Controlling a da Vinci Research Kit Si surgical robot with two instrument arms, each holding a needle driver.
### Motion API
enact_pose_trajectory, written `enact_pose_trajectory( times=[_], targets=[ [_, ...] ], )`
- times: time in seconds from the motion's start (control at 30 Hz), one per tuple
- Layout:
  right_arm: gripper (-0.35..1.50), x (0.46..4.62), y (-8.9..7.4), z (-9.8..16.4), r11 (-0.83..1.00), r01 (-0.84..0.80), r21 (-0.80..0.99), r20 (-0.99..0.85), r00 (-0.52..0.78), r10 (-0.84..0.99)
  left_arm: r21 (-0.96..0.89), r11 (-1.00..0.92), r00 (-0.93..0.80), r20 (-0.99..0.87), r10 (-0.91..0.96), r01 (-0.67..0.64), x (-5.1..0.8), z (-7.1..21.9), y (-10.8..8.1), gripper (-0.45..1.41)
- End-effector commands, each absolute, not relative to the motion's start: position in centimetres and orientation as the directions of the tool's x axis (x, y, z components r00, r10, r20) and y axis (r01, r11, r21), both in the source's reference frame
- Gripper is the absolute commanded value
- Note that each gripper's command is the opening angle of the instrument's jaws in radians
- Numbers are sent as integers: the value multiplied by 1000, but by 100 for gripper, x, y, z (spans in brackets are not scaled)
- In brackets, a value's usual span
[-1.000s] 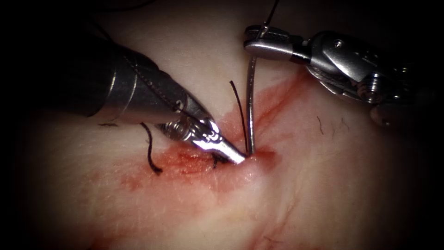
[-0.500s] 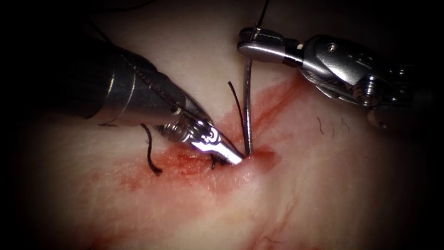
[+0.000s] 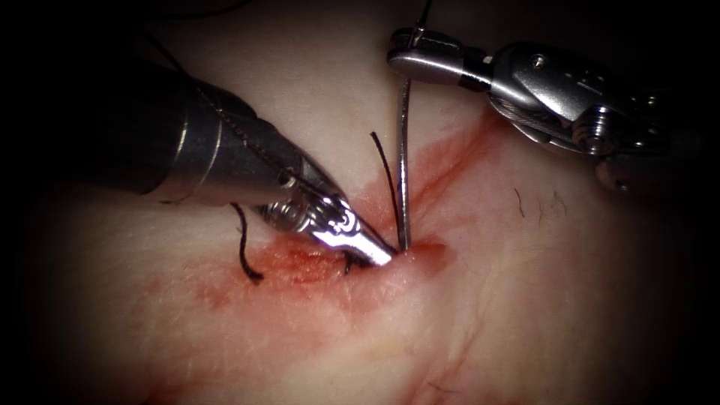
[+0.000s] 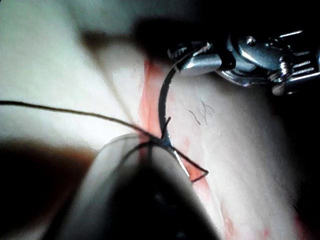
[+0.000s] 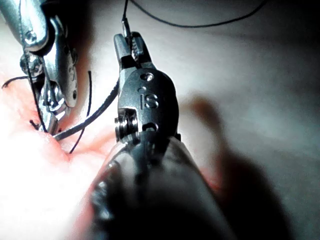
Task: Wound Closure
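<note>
The needle (image 3: 403,161) stands nearly upright in the endoscope view, its long axis running from the right tool (image 3: 411,58) straight down to the cut (image 3: 420,247), where its point is sunk in the tissue (image 3: 525,300) among the red fluid (image 3: 300,266). The right tool's jaws are closed on the needle near its tail end, with the thread (image 3: 426,15) leaving upward from there. Below and to the left of that tool, the left tool (image 3: 379,255) presses its tip against the tissue just beside the needle's entry; its jaws look closed, gripping nothing I can make out. A cut thread end (image 3: 244,247) lies under the left tool's shaft. Since a second ago the right tool has risen slightly, bringing the needle more upright.
</note>
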State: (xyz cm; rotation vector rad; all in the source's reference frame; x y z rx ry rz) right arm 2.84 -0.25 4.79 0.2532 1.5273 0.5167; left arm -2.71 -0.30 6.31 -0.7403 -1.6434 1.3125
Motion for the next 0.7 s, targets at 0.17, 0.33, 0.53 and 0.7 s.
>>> enact_pose_trajectory(
  times=[0.17, 0.33, 0.53, 0.7],
  targets=[
    [-35, 294, -21, 478, 871, -161, 464, -885, -38, 464, -962, 262, -435, 266, 860, -71, -276, 636, -29, -45],
    [-35, 292, -22, 475, 845, -132, 518, -855, -54, 515, -962, 262, -435, 266, 860, -71, -276, 636, -29, -45],
    [-35, 292, -25, 473, 800, -128, 586, -809, -40, 586, -962, 262, -438, 266, 859, -71, -277, 636, -30, -45],
    [-35, 291, -25, 472, 768, -81, 636, -772, -42, 635, -962, 263, -444, 266, 856, -70, -277, 635, -31, -43]
  ],
)
